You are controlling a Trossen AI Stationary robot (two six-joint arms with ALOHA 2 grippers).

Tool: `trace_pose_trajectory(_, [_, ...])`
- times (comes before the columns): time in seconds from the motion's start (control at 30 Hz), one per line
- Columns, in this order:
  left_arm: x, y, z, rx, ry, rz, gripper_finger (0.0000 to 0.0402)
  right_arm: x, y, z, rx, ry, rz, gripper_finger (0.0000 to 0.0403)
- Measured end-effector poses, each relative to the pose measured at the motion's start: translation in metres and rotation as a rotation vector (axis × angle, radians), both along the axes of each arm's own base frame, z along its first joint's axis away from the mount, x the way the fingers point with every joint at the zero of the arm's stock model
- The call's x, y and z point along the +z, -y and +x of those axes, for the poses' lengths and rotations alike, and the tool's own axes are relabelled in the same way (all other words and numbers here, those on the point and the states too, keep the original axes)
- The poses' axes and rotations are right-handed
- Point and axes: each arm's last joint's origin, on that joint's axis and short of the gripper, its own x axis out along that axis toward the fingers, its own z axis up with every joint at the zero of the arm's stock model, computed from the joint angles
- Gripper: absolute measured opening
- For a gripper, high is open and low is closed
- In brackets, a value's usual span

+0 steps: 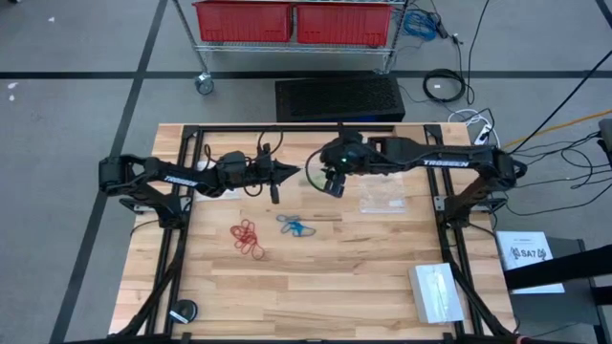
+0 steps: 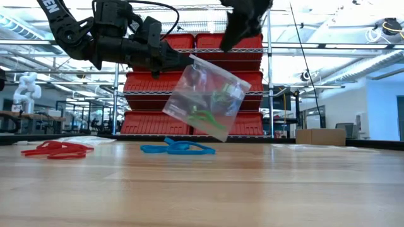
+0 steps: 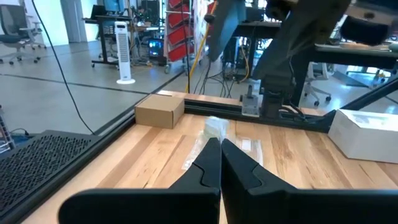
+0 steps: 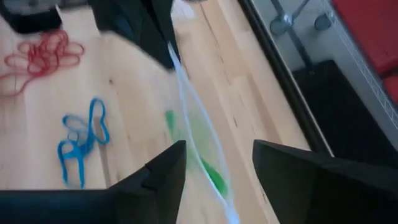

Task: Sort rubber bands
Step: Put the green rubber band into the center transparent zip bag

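Overhead, both arms read TROSSEN; left gripper (image 2: 189, 61) clamps bag (image 2: 205, 98), right gripper (image 4: 214, 165) open.

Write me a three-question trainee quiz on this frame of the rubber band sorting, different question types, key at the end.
1. True or false: the green rubber bands are inside the clear bag held above the table.
2. Which gripper pinches the bag's corner? A) left gripper B) right gripper C) neither
3. Fill in: the rubber bands still lying on the wooden table are the red rubber bands and the ____ ones.

Key
1. True.
2. A. The left gripper is shut on the bag; the right gripper stands open with the bag's edge between its fingers.
3. Blue rubber bands.
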Motion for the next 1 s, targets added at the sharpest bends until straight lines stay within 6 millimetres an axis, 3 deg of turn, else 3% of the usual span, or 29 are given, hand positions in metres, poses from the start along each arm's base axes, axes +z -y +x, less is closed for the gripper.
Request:
trace_pose_trajectory(0.1, [0.000, 0.000, 0.000, 0.000, 0.003, 0.001, 0.0000, -0.009, -0.002, -0.009, -0.013, -0.091, 0.062, 0.0159])
trace_pose_trajectory(0.2, [0.000, 0.000, 0.000, 0.000, 0.003, 0.001, 0.0000, -0.032, -0.004, -0.014, -0.009, -0.154, 0.135, 0.0143])
trace_pose_trajectory(0.43, [0.000, 0.000, 0.000, -0.010, 0.002, 0.000, 0.0000, -0.072, -0.005, -0.026, -0.075, -0.124, 0.148, 0.0150])
trace_pose_trajectory(0.57, [0.000, 0.000, 0.000, -0.011, 0.003, 0.000, 0.0000, -0.070, -0.005, -0.037, -0.099, -0.097, 0.138, 0.0165])
trace_pose_trajectory(0.77, [0.000, 0.000, 0.000, -0.011, 0.003, -0.001, 0.0000, -0.047, -0.005, -0.056, -0.140, -0.035, 0.101, 0.0190])
trace_pose_trajectory(0.87, [0.000, 0.000, 0.000, -0.011, 0.003, -0.001, 0.0000, -0.047, 0.000, -0.054, -0.124, -0.021, 0.097, 0.0196])
trace_pose_trajectory(1.0, [0.001, 0.000, 0.000, -0.011, 0.006, -0.001, 0.0000, -0.062, 0.007, -0.043, -0.078, -0.077, 0.104, 0.0186])
